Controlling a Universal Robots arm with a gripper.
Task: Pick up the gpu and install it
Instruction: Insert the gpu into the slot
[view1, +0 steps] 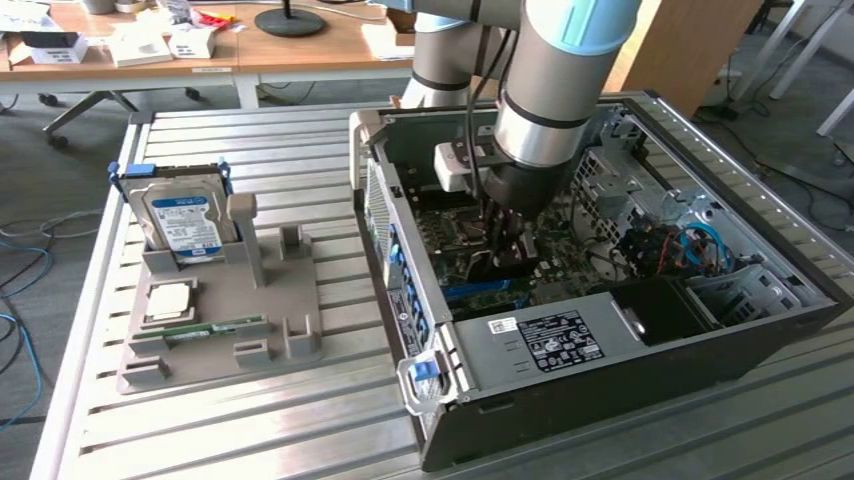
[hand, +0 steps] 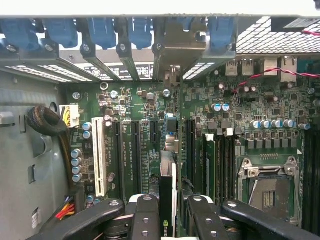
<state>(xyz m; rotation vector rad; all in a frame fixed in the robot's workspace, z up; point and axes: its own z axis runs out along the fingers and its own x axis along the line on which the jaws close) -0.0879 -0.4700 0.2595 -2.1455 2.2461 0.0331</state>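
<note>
One gpu (hand: 167, 182) clamped inside the case (view1: 587, 345)
Your gripper (hand: 170, 217) grips it edge-on, long axis parallel to the black slots (hand: 135, 155); in the exterior view it's at 3 o'clock from the grey tray (view1: 280, 300)

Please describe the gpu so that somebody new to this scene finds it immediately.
Look inside the open computer case, over the green motherboard. The gpu is the thin dark card, seen edge-on, gripped in the end effector; no other part is held.
</note>
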